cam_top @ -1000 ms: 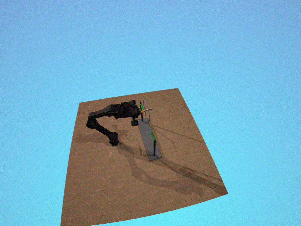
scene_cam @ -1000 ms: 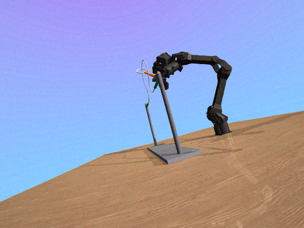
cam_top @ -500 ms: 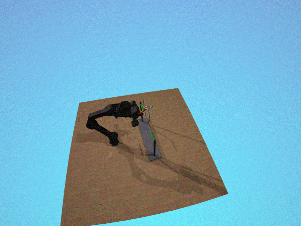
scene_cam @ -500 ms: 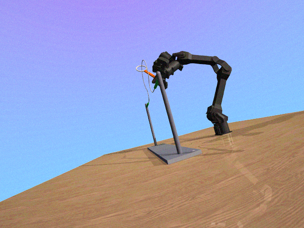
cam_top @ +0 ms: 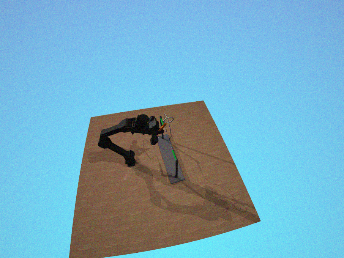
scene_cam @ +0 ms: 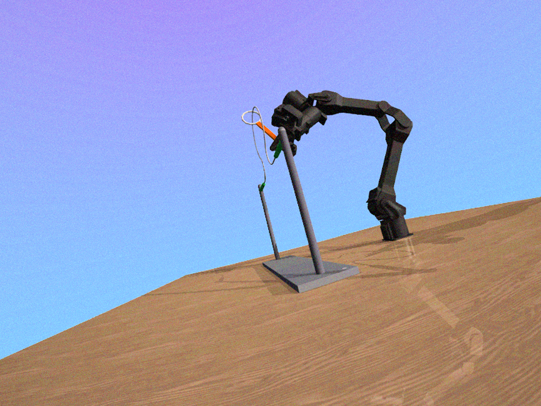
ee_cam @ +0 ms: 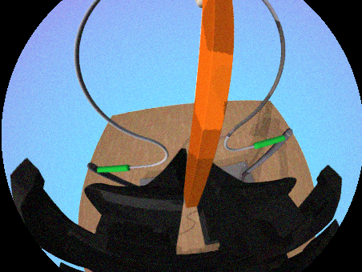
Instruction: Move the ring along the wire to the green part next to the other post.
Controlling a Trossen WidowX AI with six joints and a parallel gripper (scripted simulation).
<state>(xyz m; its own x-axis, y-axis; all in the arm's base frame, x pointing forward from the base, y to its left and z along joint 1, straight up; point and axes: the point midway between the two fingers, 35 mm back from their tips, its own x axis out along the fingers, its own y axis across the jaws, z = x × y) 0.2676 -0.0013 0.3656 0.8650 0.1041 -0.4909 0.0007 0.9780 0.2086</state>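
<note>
The nearer post (scene_cam: 300, 199) stands before the jaws (scene_cam: 276, 143) in exterior view.

Brown tabletop (cam_top: 119, 222) (scene_cam: 220, 349) (ee_cam: 160, 122) (nicely wood-grained)

No readable markings
No letters, labels, brands, numbers or signs can be read on anything between the fingers, around them or farther off from them, in any of the three views.
</note>
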